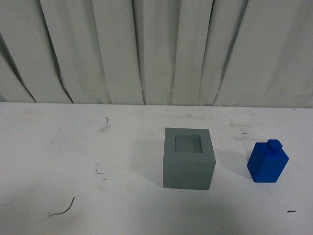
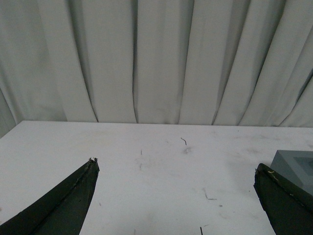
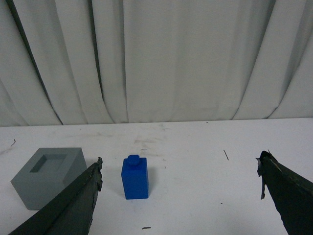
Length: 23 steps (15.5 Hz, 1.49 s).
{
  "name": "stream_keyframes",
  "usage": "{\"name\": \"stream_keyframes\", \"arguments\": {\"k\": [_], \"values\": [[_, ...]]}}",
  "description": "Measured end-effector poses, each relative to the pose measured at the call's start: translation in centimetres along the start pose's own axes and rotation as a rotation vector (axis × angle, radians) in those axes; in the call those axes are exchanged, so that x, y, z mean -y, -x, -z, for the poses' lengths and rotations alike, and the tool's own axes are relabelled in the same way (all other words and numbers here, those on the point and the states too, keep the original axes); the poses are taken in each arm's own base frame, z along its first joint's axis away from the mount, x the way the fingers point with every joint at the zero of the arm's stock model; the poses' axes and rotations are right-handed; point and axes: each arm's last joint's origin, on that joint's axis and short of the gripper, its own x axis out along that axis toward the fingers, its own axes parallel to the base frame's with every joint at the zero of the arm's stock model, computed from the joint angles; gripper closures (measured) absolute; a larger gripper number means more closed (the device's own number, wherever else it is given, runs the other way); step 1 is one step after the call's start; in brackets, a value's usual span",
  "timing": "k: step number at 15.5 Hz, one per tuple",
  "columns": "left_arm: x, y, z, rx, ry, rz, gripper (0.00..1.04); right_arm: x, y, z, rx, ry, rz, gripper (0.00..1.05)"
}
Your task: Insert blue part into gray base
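You are at the opening step: nothing is grasped yet. The blue part (image 1: 267,161) stands upright on the table (image 1: 98,147), right of the gray base (image 1: 188,157) and apart from it, and the base's recess is empty. Your right gripper (image 3: 180,160) is spread wide and holds nothing. The part sits ahead of it, probably beyond the fingertips. Next, advance and close on the block's sides. Your left gripper (image 2: 176,166) is likewise spread and empty.

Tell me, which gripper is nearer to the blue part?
Right. The right gripper has the blue part just ahead of its open jaws. The left gripper sees only an edge of the gray base; the part is out of its view.
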Motion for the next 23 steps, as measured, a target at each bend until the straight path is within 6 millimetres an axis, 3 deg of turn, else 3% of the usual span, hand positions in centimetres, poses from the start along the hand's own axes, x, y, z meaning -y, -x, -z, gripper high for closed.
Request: {"name": "stream_keyframes", "arguments": {"k": [23], "values": [[0.00, 0.00, 0.00, 0.000, 0.000, 0.000, 0.07, 0.00, 0.00, 0.00, 0.000, 0.000, 0.000, 0.06]]}}
